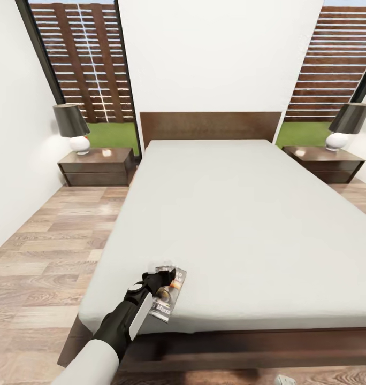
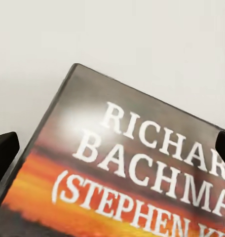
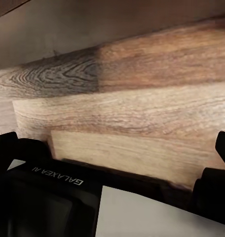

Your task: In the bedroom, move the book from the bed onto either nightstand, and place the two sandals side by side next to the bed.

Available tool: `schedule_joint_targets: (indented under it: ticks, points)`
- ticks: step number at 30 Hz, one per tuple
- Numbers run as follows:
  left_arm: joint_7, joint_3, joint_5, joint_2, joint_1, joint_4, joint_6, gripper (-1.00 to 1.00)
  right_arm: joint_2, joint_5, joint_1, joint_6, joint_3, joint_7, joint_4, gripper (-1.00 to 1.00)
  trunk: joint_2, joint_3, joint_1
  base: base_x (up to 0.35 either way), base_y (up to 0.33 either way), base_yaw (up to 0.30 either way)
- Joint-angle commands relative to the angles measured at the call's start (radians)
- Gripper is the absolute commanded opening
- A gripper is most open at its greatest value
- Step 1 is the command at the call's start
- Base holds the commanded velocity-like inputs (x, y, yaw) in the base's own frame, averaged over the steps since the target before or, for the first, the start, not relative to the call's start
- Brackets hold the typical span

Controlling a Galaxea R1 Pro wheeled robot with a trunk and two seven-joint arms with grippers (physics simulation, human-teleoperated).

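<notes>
At the bed's [image 1: 231, 214] near-left corner, my left gripper [image 1: 162, 279] hangs spread wide over the book [image 2: 127, 173]. The book lies flat, long axis toward the headboard [image 1: 210, 126], slightly skewed. My right gripper [image 3: 112, 148], fingers apart, holds nothing.

One large low bed [image 1: 220, 214] with a pale grey mattress and dark brown wooden frame; two low dark brown wooden nightstands, one on the left [image 1: 97, 167] and one on the right [image 1: 325, 163]; two white-based lamps with dark shades [image 1: 72, 127] [image 1: 348, 124]; one thin paperback book [image 1: 169, 297] with an orange band; two tall dark-framed windows [image 1: 86, 64] [image 1: 333, 64]
</notes>
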Motion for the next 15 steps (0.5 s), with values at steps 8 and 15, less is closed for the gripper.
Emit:
schedule_joint_targets:
  ticks: [8,15]
  points:
    - [0.008,-0.002,0.011,0.000,0.000,-0.002,0.005,1.00,0.000,-0.008,0.000,0.010,-0.003,0.003,0.000,1.00,0.000,-0.001,-0.001,-0.053,0.000,0.000]
    - [0.008,-0.002,0.011,0.000,0.000,-0.002,0.005,1.00,0.000,-0.008,0.000,0.010,-0.003,0.003,0.000,1.00,0.000,-0.001,-0.001,-0.002,0.000,0.000]
